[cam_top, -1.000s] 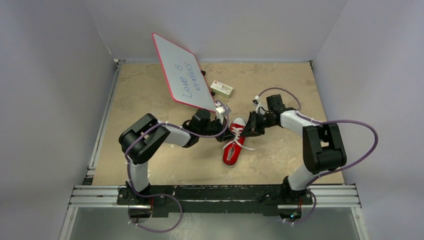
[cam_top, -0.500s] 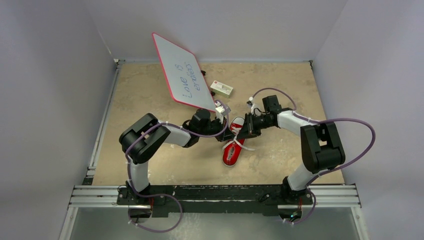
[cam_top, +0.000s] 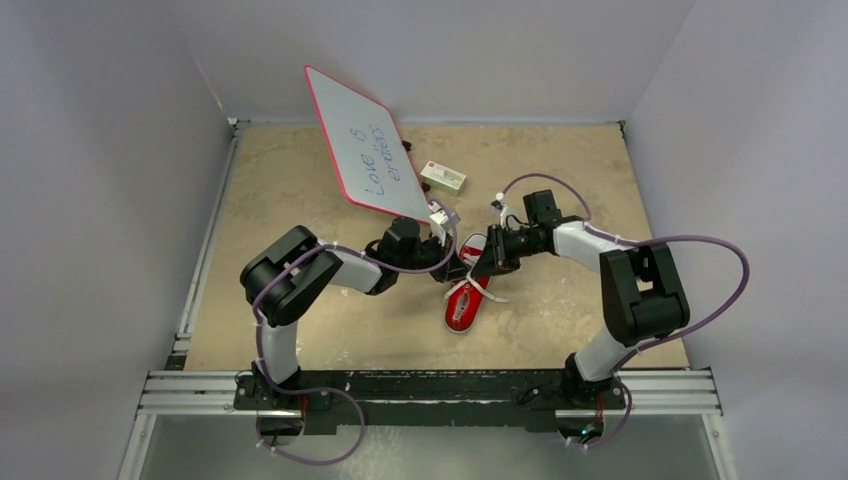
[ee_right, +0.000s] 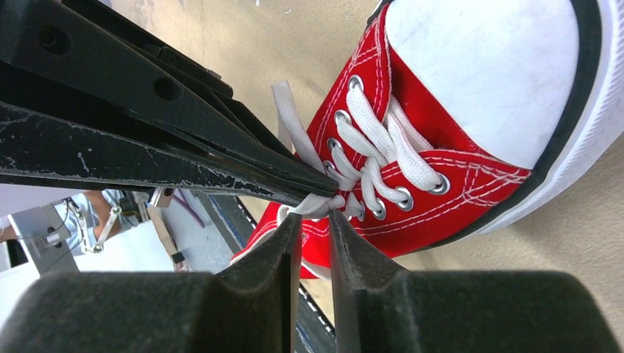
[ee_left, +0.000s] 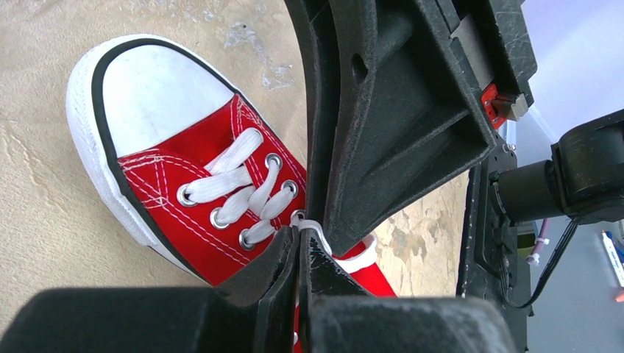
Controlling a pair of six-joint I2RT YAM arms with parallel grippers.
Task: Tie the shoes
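A small red sneaker with white laces and toe cap lies mid-table, toe pointing away. My left gripper is shut on a white lace at the top eyelets; its tips pinch it just above the tongue. My right gripper meets it from the right over the laces. In the right wrist view the right gripper has its jaws a narrow gap apart, tips right at the bunched lace that the left fingers hold. The sneaker also shows in that view.
A red-framed whiteboard with handwriting stands tilted behind the left arm. A small white box lies behind the shoe. A loose lace end trails on the table to the shoe's right. Grey walls enclose the table.
My right gripper has moved left, in over the shoe's laces, until its tips meet the left gripper. The left gripper and shoe have barely moved.
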